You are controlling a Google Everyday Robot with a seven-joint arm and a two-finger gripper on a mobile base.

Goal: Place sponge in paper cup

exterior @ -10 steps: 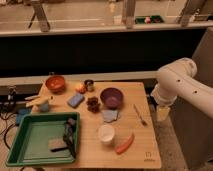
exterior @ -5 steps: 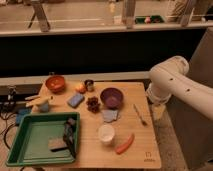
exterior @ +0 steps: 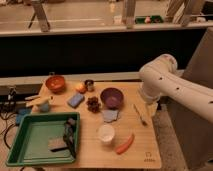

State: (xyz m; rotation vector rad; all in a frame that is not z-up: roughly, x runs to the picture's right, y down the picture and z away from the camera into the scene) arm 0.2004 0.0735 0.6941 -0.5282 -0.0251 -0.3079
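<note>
I can't read the corner mark (exterior: pixel 148 156) on the table (exterior: pixel 142 135); my gripper (exterior: pixel 149 103) hangs open and empty at the right edge, sponge (exterior: pixel 75 100) left of the purple bowl (exterior: pixel 111 97), paper cup (exterior: pixel 105 134) standing clear near the front.

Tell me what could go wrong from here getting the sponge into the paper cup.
The tool hangs at the right edge of the table, so reaching the sponge probably means crossing the purple bowl. The sponge looks nearly cup-wide and could tip the paper cup.

High view facing table (exterior: pixel 145 152), gripper (exterior: pixel 150 106) at right
</note>
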